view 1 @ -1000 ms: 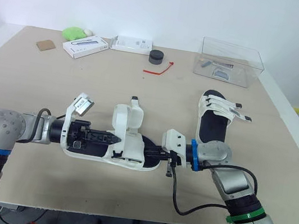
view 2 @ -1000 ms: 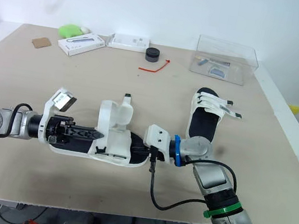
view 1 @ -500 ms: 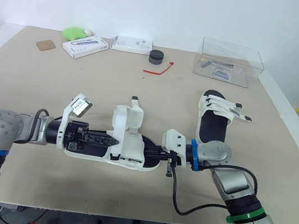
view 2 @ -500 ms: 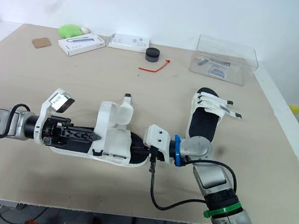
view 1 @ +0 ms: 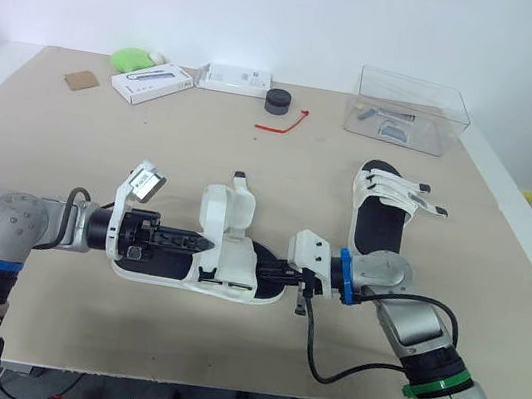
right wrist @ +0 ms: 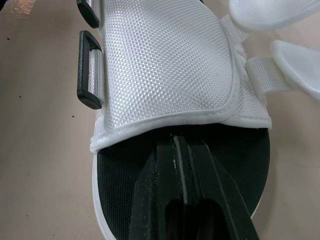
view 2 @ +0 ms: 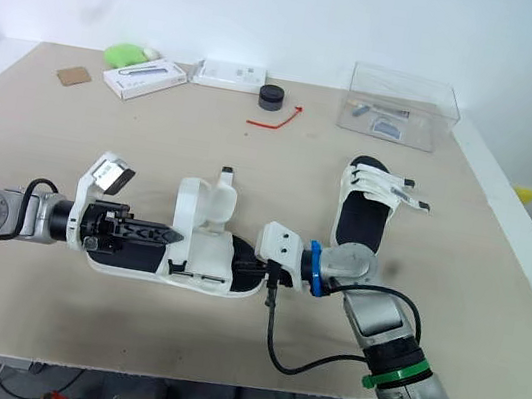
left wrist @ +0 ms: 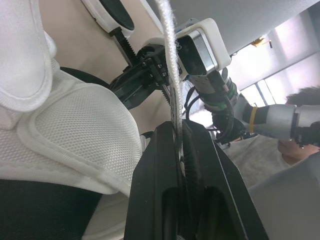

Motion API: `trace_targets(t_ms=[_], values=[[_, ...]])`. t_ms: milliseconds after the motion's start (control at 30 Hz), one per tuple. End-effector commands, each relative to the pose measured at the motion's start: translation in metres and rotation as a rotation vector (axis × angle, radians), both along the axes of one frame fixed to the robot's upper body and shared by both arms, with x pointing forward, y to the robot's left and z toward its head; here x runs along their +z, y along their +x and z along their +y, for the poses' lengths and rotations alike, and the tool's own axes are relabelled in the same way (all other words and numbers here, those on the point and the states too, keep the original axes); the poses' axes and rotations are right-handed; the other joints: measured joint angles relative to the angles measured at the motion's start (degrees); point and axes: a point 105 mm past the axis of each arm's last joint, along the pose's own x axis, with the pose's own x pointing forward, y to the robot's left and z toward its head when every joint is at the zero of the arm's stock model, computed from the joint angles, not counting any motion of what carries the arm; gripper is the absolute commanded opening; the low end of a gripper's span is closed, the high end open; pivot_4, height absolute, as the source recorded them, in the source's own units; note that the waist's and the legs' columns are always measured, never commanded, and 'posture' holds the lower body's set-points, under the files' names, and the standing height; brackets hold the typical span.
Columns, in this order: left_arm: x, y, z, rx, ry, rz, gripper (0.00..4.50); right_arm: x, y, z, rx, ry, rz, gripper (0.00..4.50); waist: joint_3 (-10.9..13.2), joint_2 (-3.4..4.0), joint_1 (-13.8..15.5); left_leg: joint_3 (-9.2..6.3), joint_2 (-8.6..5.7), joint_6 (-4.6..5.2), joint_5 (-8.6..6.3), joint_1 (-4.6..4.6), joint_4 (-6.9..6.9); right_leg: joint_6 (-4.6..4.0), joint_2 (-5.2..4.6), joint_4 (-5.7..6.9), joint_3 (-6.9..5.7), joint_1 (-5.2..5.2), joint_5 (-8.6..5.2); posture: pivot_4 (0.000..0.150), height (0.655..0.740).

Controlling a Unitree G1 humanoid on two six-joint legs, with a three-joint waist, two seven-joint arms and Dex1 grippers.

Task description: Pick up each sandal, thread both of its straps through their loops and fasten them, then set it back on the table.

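White mesh sandal (view 1: pixel 226 259), black footbed (right wrist: pixel 112 175), 2 black loops (right wrist: pixel 89 70), 1 strap (view 1: pixel 229 206) upright

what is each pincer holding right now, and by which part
Left pincer pinches a white strap of the near sandal, seen edge-on. Right pincer is shut on nothing, its tips over the footbed at that sandal's end nearest it.

The table (view 1: pixel 154 141) is viewed by both head views from high at its near edge, faced forward and down. The sandal (view 1: pixel 228 249) is shared by all four: close wrist views are faced along the left gripper (left wrist: pixel 176 129) rightward and the right gripper (right wrist: pixel 178 141) leftward.
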Motion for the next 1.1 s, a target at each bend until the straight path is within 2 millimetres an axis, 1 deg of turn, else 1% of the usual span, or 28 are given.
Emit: trace_targets(t_ms=[33,267,500,767,1000,1100], values=[[0.004,-0.005,-0.002,-0.037,0.016,-0.031,0.24,0.002,0.002,-0.005,-0.019,-0.014,-0.019,0.00,0.00,0.00,0.00,0.00,0.00,0.00,0.00,0.00,0.00,0.00,0.00,0.00,0.00,0.00,0.00,0.150,0.7400],[-0.005,-0.003,-0.005,-0.025,0.037,-0.036,0.24,0.002,0.002,-0.003,-0.016,-0.014,-0.022,0.00,0.00,0.00,0.00,-0.01,0.00,0.00,0.00,0.00,-0.01,0.00,0.00,0.00,0.00,0.00,-0.01,0.150,0.7400],[-0.005,0.005,-0.003,-0.004,0.042,-0.048,0.24,0.002,0.001,-0.003,-0.014,-0.015,-0.021,0.00,0.00,0.00,0.00,-0.01,0.00,0.00,0.00,0.00,-0.01,0.00,0.00,0.00,-0.01,0.00,-0.01,0.150,0.7400],[-0.011,-0.004,-0.005,-0.060,0.072,-0.041,0.24,0.001,0.000,-0.003,-0.015,-0.017,-0.020,0.00,0.00,-0.01,-0.01,-0.01,0.00,0.01,-0.01,0.00,-0.01,0.00,0.01,0.00,-0.01,0.00,-0.02,0.150,0.7400],[-0.015,-0.008,-0.008,-0.084,0.086,-0.045,0.24,0.001,0.000,-0.003,-0.016,-0.019,-0.021,0.00,0.00,-0.01,0.00,-0.01,0.00,0.01,-0.01,0.00,-0.02,0.00,0.00,0.00,-0.01,0.00,-0.03,0.150,0.7400],[-0.012,-0.006,-0.008,-0.081,0.072,-0.047,0.24,0.001,0.000,-0.004,-0.016,-0.020,-0.022,0.00,0.00,0.00,0.00,-0.01,0.00,0.01,-0.01,0.00,-0.02,0.00,0.00,-0.01,0.00,0.00,-0.03,0.150,0.7400]])
